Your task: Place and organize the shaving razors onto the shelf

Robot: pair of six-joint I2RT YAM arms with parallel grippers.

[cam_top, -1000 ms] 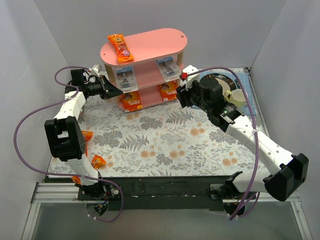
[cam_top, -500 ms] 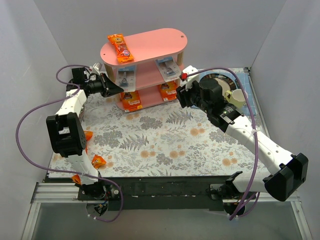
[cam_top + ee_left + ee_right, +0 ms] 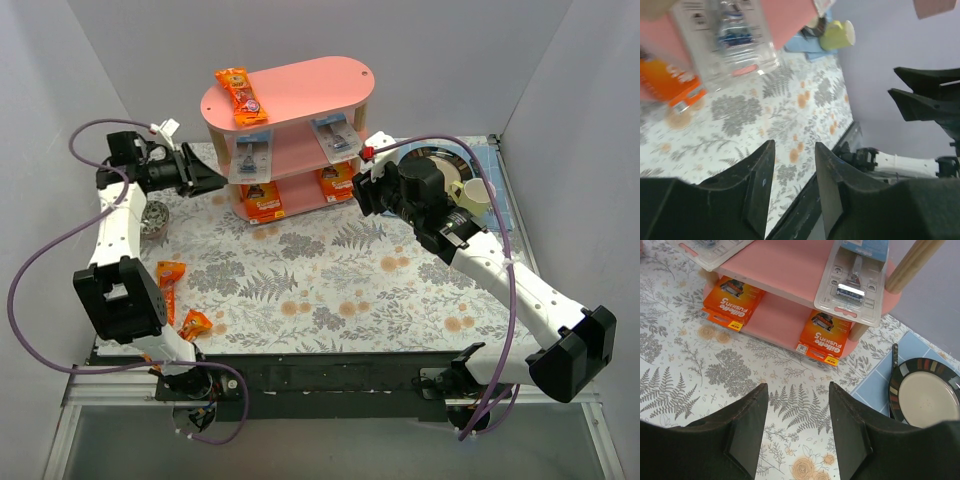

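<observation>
The pink shelf (image 3: 305,88) stands at the back centre. An orange crinkly bag (image 3: 240,95) lies on its top board. Two blister packs (image 3: 250,157) (image 3: 335,135) sit on the middle tier, and two orange cards (image 3: 263,202) (image 3: 337,183) on the bottom tier. My left gripper (image 3: 220,180) is open and empty, just left of the shelf. Its wrist view shows a blister pack (image 3: 735,40) and an orange card (image 3: 670,85) beyond the gripper (image 3: 794,146). My right gripper (image 3: 358,188) is open and empty, right of the shelf. Its wrist view shows the gripper (image 3: 797,387) above the cloth, facing the cards (image 3: 733,302) (image 3: 825,337).
Two more orange bags (image 3: 170,275) (image 3: 195,323) lie on the floral cloth at the near left. A small round metal object (image 3: 155,217) sits at the left. A dark-rimmed plate (image 3: 440,165) and a yellow mug (image 3: 475,195) stand at the back right.
My left arm has drawn back to the left, away from the shelf's middle tier. The right arm has not moved.
</observation>
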